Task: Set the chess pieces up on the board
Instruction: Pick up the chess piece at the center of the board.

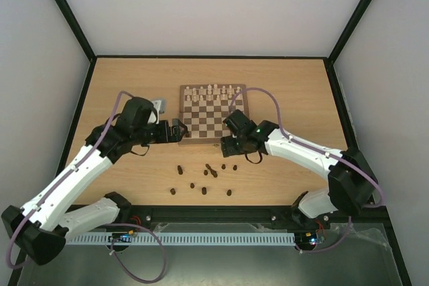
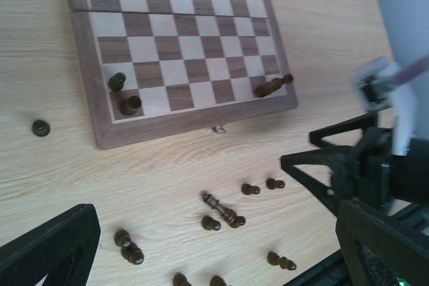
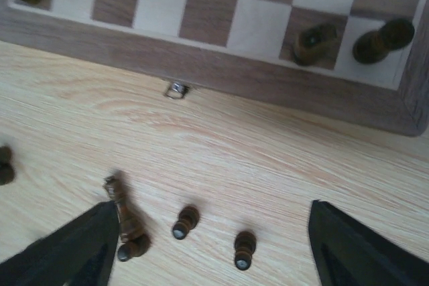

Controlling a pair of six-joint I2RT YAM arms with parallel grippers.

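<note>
My left hand (image 1: 177,131) and my right hand (image 3: 211,229) are both spread and empty, while most dark chess pieces (image 1: 212,171) lie on the bench (image 1: 134,85) just near of the board (image 1: 213,124), a few on its near rows.

My bench (image 1: 288,92) is a pale wood-grain top. The board (image 1: 204,140) lies flat on it, toward the far middle, its clasp side facing me. On my side of the board's front edge, loose dark chess pieces (image 1: 204,191) are strewn straight on the wood, clear of the frame. I count roughly ten, some toppled. One long piece (image 2: 224,211) lies on its side among them. A lone dark piece (image 2: 41,127) sits by itself just left of the board's front-left corner.
</note>
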